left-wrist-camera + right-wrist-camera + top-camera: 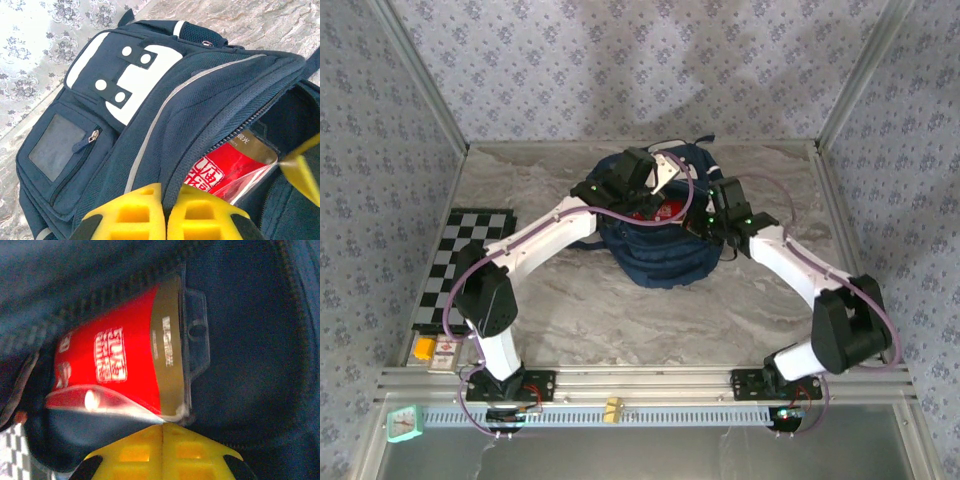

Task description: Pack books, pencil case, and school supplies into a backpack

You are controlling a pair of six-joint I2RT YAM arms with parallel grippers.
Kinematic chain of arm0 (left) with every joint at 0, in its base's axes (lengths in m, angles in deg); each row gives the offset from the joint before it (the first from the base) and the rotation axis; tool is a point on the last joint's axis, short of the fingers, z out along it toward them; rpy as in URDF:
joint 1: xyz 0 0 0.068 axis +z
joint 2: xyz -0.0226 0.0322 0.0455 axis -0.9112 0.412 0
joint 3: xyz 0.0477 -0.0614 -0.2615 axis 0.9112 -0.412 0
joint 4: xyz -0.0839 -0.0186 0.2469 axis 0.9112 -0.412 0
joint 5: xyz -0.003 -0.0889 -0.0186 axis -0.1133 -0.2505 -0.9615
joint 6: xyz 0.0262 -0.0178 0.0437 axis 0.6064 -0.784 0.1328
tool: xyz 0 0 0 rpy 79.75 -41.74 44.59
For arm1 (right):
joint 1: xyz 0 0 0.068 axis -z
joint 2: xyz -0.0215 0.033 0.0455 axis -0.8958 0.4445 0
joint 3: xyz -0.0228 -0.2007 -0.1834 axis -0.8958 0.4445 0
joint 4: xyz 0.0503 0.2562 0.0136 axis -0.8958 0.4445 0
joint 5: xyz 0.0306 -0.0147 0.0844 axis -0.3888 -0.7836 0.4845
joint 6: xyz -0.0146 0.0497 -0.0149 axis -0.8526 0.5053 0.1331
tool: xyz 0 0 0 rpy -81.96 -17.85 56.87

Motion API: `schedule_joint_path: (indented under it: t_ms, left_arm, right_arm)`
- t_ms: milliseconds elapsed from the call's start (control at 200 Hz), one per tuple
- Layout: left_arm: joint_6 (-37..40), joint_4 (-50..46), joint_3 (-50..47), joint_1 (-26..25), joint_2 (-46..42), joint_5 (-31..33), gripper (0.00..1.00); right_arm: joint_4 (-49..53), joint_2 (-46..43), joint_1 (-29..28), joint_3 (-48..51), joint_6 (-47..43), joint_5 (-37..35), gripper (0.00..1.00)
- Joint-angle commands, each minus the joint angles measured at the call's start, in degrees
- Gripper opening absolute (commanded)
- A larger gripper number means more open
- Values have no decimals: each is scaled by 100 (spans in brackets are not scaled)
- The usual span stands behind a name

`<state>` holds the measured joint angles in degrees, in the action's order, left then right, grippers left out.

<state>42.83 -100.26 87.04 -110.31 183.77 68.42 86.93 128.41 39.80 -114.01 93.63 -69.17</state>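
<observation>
So, the left pincer [165, 212] is pinched tight on the backpack [150, 100] flap edge, and the mouth gapes just to its right. The red packet [220, 172] sits inside that mouth, close beside this pincer. The right pincer [163, 437] is closed, tips together just below the packet, not gripping it. Supplies look packed. Books and pencil case are maybe deeper in, can't tell. Bag not zipped.

Top cam overhead, far; wrist cams close, sharing backpack [210, 100] mouth.
</observation>
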Motion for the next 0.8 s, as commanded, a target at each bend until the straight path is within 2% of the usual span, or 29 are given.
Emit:
schedule_joint_path:
  t_ms: [0, 125, 225, 365, 470, 535, 665, 795]
  left_arm:
    - [-148, 398, 293, -24, -390, -69, 0]
    - [-263, 352, 268, -23, -397, -82, 0]
    - [-452, 255, 281, -26, -361, -137, 0]
    - [-759, 52, 303, -49, -332, -242, 0]
    - [-1086, 10, 199, -66, -358, -341, 1]
    - [-1194, -46, 120, -63, -363, -621, 7]
    - [-1472, 163, -335, -69, -699, -1206, 34]
    - [-1981, 459, -1039, 20, -1343, -1241, 48]
  right_arm:
    - [-134, 466, 1, -514, -313, -381, 1]
    - [-181, 781, 30, -790, -589, -611, 0]
    - [-254, 655, 44, -749, -724, -528, 0]
    - [26, -56, 42, -450, -986, -439, 3]
    - [476, -726, 117, -114, -1209, -547, 10]
    - [811, -1068, 235, 46, -1227, -453, 13]
    - [1422, -1615, 312, 270, -1261, -512, 22]
    - [1622, -1822, 310, 515, -1080, -296, 30]
